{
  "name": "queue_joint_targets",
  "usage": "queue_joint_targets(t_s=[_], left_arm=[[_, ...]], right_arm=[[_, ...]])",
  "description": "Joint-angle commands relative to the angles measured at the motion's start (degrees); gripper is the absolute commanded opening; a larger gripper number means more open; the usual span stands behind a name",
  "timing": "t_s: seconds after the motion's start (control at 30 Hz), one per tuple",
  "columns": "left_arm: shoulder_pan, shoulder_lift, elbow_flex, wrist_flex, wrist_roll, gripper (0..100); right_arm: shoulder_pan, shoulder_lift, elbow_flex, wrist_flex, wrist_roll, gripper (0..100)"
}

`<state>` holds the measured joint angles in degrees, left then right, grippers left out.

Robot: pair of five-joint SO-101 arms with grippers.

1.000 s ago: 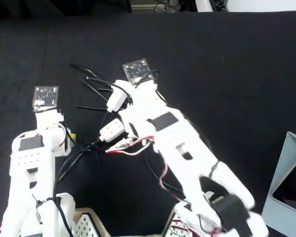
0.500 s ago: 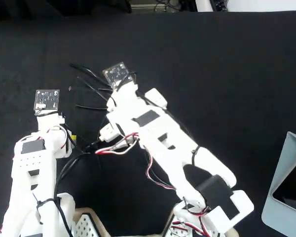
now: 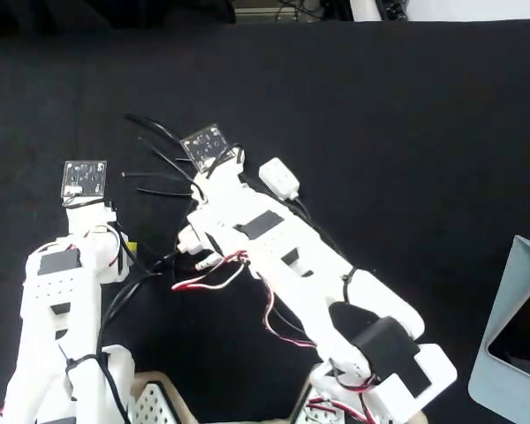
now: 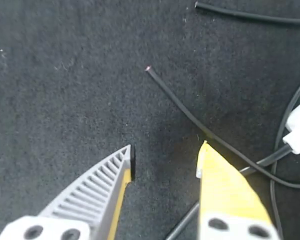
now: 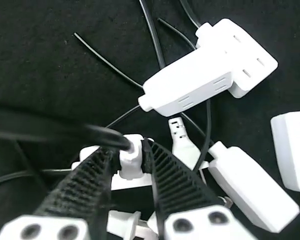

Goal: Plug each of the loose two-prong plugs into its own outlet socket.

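Observation:
My right gripper [image 5: 130, 148] is shut on a small white plug [image 5: 131, 161] with a thick black cable [image 5: 50, 127] leading from it. It sits low over a pile of white outlet sockets: a long one [image 5: 187, 87] just ahead, a second [image 5: 247, 50] behind it, and others [image 5: 252, 187] beside the fingers. Another white plug [image 5: 182, 140] lies among them. In the high view the right arm [image 3: 265, 230] leans left over the pile, with one outlet block [image 3: 279, 178] beside it. My left gripper [image 4: 167, 150] is open over bare black mat, with a thin black wire [image 4: 180, 107] crossing between its fingers.
Loose black wires [image 3: 159, 146] fan out on the black tablecloth [image 3: 406, 132] beyond the right arm. The left arm [image 3: 66, 283] stands at the left. A grey-blue bin [image 3: 512, 336] is at the right edge. Red and white arm leads [image 3: 216, 274] trail near the pile.
The right arm has swung left and lowered over the plug pile, uncovering a white outlet block to its right. The left arm has barely moved.

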<state>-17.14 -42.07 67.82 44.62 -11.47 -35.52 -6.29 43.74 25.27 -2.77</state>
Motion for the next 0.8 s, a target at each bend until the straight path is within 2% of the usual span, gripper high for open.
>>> queue_joint_targets(t_s=[0.0,0.37,0.57,0.77], left_arm=[[-0.40,0.26,0.04,-0.88,0.53,22],[-0.40,0.26,0.04,-0.88,0.53,22],[-0.40,0.26,0.04,-0.88,0.53,22],[-0.31,0.35,0.04,-0.88,0.53,22]], right_arm=[[2.02,-1.27,0.31,0.09,0.70,1.1],[1.93,-0.66,1.36,1.93,0.70,1.1],[1.85,-0.75,7.34,-5.27,0.79,1.1],[1.23,-0.75,9.54,-8.44,6.15,1.1]])
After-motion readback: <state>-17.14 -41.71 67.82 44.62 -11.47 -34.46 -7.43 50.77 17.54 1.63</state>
